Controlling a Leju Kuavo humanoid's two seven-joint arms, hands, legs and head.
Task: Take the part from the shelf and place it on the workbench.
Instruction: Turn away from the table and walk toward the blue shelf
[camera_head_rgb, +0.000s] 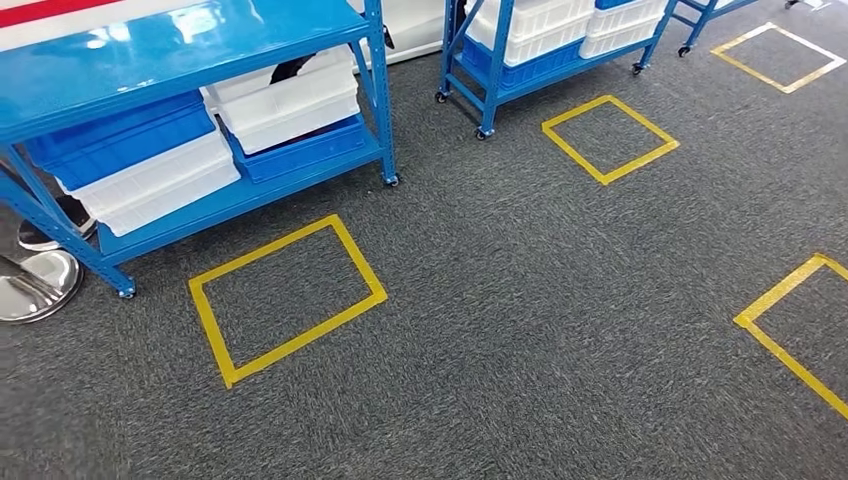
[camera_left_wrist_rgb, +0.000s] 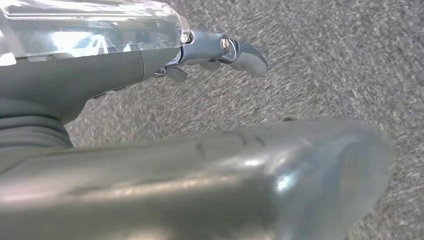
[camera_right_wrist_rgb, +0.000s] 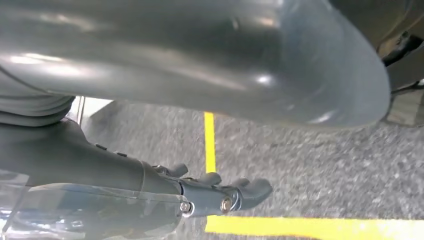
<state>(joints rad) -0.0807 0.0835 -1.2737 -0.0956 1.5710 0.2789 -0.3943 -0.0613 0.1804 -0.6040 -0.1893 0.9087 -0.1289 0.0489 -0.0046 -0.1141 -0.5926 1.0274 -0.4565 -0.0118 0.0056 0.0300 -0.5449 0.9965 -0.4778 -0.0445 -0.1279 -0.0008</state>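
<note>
A blue metal shelf (camera_head_rgb: 180, 45) on castors stands at the far left in the head view. Its lower level holds white bins (camera_head_rgb: 290, 105) and blue bins (camera_head_rgb: 120, 135), and something dark (camera_head_rgb: 290, 68) lies partly hidden behind them. I cannot tell which item is the part. My left hand (camera_left_wrist_rgb: 115, 70) hangs over grey carpet, its fingers (camera_left_wrist_rgb: 240, 52) stretched out and apart from the thumb (camera_left_wrist_rgb: 225, 175), with nothing in it. My right hand (camera_right_wrist_rgb: 100, 170) also hangs over the carpet, its fingers (camera_right_wrist_rgb: 250, 190) extended and holding nothing.
A second blue shelf (camera_head_rgb: 500, 60) with white bins stands further back. Yellow tape squares (camera_head_rgb: 288, 298) (camera_head_rgb: 610, 138) (camera_head_rgb: 790, 330) mark the grey carpet. A chrome post base (camera_head_rgb: 35, 285) sits at the left edge beside the near shelf.
</note>
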